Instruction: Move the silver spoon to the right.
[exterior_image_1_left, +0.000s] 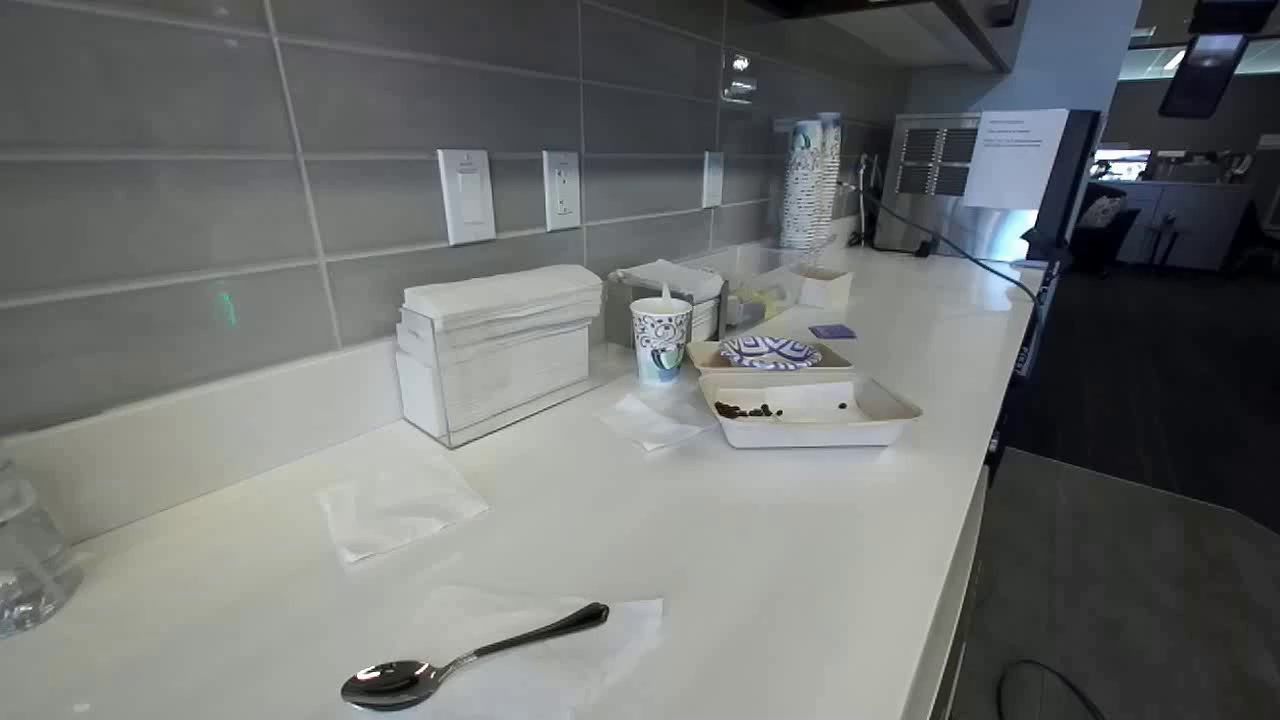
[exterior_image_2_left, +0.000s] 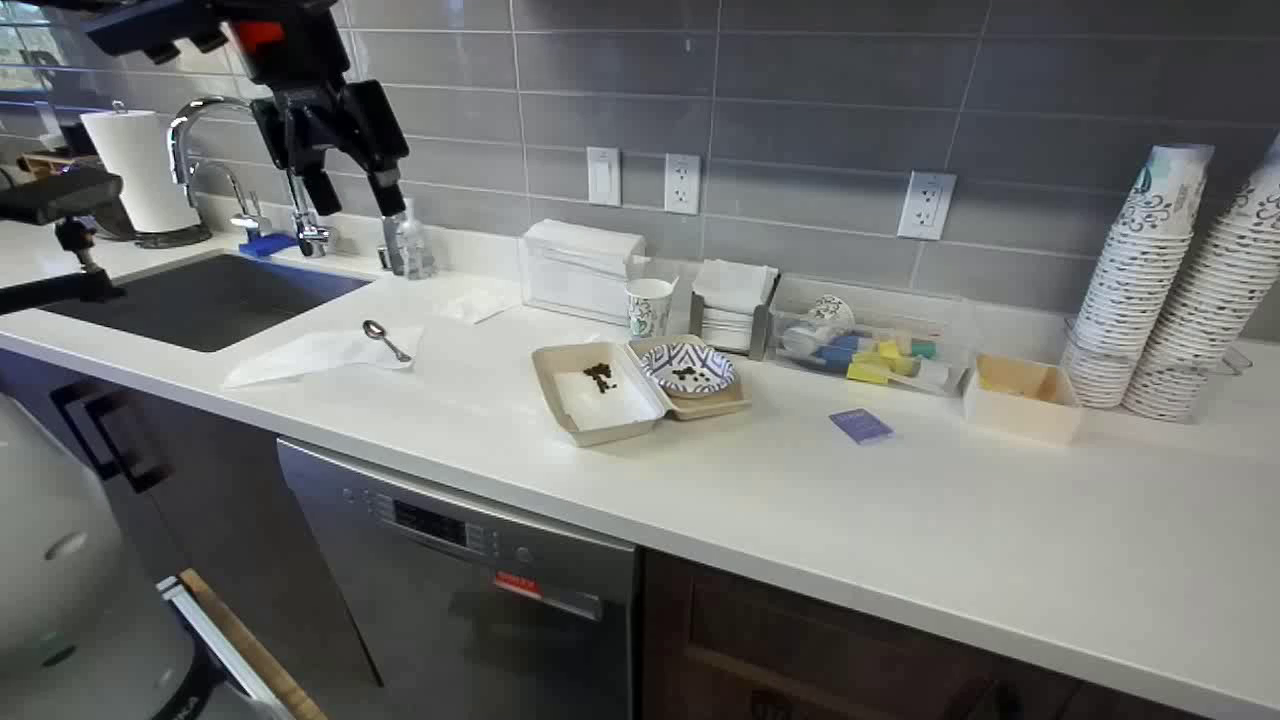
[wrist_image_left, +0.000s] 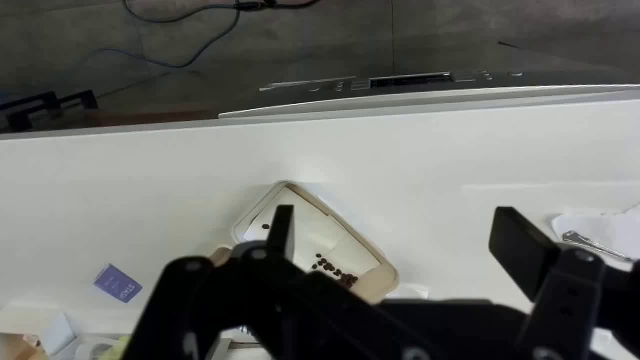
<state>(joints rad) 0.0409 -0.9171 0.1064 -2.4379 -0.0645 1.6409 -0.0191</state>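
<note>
Silver spoon (exterior_image_1_left: 425, 678): lies on white napkin (exterior_image_1_left: 560, 668), well apart from food container (exterior_image_1_left: 810, 434), with handle end toward container and bowl end away from it. Gripper (exterior_image_2_left: 356, 200): hangs in air, higher than container, with fingers (wrist_image_left: 522, 252) wide apart; in wrist view, covers part of container. Inside container: dark beans (exterior_image_2_left: 599, 376) in half nearer to spoon, patterned plate (exterior_image_2_left: 665, 352) in half farther from spoon. Near container, toward tiled wall (exterior_image_2_left: 830, 110): paper cup (exterior_image_1_left: 660, 345), standing upright. Beyond container, as counted from spoon: purple packet (wrist_image_left: 118, 283), lying flat on counter (exterior_image_2_left: 950, 520).
</note>
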